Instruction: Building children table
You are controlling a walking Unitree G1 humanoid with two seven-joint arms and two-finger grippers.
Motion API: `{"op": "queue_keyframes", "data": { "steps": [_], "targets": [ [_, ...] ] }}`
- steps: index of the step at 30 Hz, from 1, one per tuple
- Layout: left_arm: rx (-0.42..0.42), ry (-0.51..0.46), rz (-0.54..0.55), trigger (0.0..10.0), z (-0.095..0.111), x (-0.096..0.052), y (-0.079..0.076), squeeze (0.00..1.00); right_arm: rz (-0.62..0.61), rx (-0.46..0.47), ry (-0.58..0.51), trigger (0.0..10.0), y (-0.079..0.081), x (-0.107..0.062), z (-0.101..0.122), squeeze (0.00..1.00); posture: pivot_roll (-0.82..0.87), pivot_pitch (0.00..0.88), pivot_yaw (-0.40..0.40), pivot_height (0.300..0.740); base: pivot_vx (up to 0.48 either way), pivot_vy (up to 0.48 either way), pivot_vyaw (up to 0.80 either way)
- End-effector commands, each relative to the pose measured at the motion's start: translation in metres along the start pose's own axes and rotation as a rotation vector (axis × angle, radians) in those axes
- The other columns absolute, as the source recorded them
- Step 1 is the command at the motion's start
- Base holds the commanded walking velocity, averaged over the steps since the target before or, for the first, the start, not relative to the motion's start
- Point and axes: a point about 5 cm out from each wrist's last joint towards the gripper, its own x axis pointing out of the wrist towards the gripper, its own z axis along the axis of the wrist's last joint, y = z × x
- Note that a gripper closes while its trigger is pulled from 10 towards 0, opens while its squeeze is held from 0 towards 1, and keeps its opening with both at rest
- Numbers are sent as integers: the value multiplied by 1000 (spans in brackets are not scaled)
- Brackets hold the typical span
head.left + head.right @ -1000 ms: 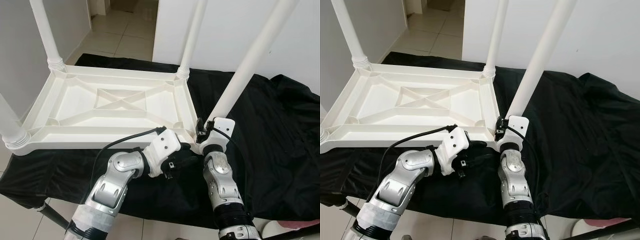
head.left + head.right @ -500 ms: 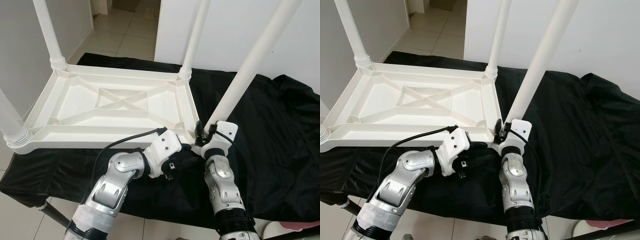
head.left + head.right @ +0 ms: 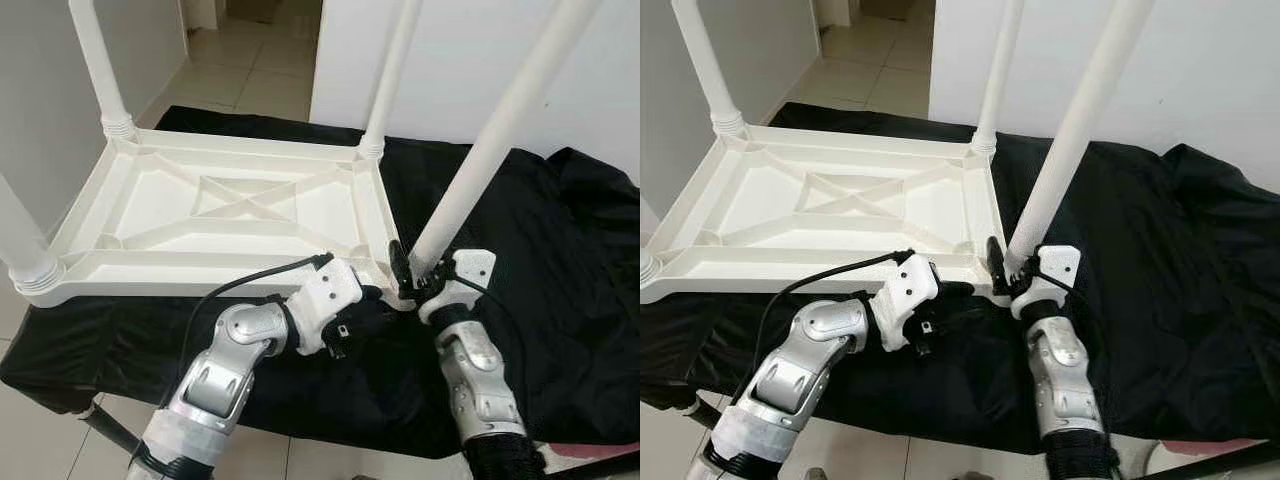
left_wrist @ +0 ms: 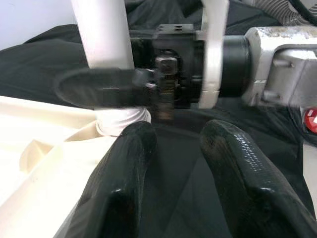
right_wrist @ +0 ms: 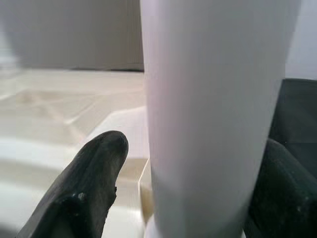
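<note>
A white plastic children's table (image 3: 200,266) lies upside down on a black cloth (image 3: 560,250), with its legs pointing up. The near right leg (image 3: 490,150) stands tilted in its corner socket. My right gripper (image 3: 413,277) is at the base of that leg, open, with one finger on each side of it. In the right wrist view the leg (image 5: 213,114) rises between the fingertips (image 5: 99,168), with a small gap on one side. My left gripper (image 4: 173,134) is open and empty, held above the cloth just in front of that same corner (image 3: 368,316).
Other legs stand at the far left (image 3: 100,70), far right (image 3: 390,75) and near left (image 3: 20,245) corners. A white wall (image 3: 470,50) is behind the table. A tiled floor (image 3: 230,60) runs off beyond it. The cloth's front edge hangs over a dark frame bar (image 3: 100,425).
My right wrist has swung out to the right around the base of the near right leg, its fingers still on either side of it. The left arm has stayed put.
</note>
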Motion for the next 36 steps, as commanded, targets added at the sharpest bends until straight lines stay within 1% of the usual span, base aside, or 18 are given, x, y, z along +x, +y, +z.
{"op": "queue_keyframes", "data": {
  "steps": [1,2,5,7,9,12,14,17,18,19,20,22,23,29,33,34,35,36],
  "targets": [
    [-8,3,72,10000,-1,1,5,0,36,9,-1,10000,-1,0,-1,0,-35,0,-76,740,0,0,0],
    [-6,4,70,10000,-1,1,5,0,70,-3,6,10000,-3,0,-1,0,-35,0,-76,740,0,0,0],
    [-1,8,66,10000,-2,0,5,0,104,-4,20,10000,-7,2,-1,0,-38,0,-67,740,0,0,0],
    [9,20,64,10000,-3,0,6,0,177,-34,62,10000,-15,7,-3,0,-40,0,-61,740,0,0,0],
    [11,22,66,10000,-3,-1,7,0,210,-42,83,10000,-19,11,-4,0,-38,0,-57,740,0,0,0],
    [12,22,68,10000,-3,-1,8,0,235,-49,100,10000,-22,14,-5,0,-38,0,-57,740,0,0,0],
    [16,19,72,10000,-1,0,10,0,274,-50,133,10000,-25,24,-8,0,-32,0,-51,740,0,0,0],
    [16,19,72,10000,-1,0,10,0,274,-50,133,10000,-25,24,-8,0,-32,0,-51,740,0,0,0],
    [17,16,73,10000,0,1,10,0,281,-53,141,10000,-25,29,-9,0,-28,0,-53,740,0,0,0],
    [17,16,73,10000,0,1,10,0,281,-53,141,10000,-25,29,-9,0,-28,0,-53,740,0,0,0],
    [20,14,74,10000,1,2,11,0,300,-54,147,4902,-25,33,-9,0,-26,0,-54,740,0,0,0],
    [20,14,74,10000,1,2,11,0,300,-54,147,4902,-25,33,-9,0,-26,0,-54,740,0,0,0],
    [21,13,75,10000,1,2,11,0,314,-54,150,0,-24,35,-10,0,-25,0,-55,740,0,0,0],
    [22,11,81,10000,1,1,13,0,316,-44,152,0,-27,35,-11,0,-22,0,-57,740,0,0,0],
    [22,9,81,10000,1,2,12,0,307,-25,143,0,-31,30,-12,0,-28,0,-55,740,0,0,0],
    [23,9,79,10000,1,2,12,0,302,-23,142,4235,-31,29,-13,0,-27,0,-56,740,0,0,0],
    [23,9,79,10000,1,2,12,0,302,-23,142,4235,-31,29,-13,0,-27,0,-56,740,0,0,0],
    [23,8,77,10000,1,3,11,0,295,-14,138,10000,-31,28,-13,0,-27,0,-56,740,0,0,0]
  ]
}}
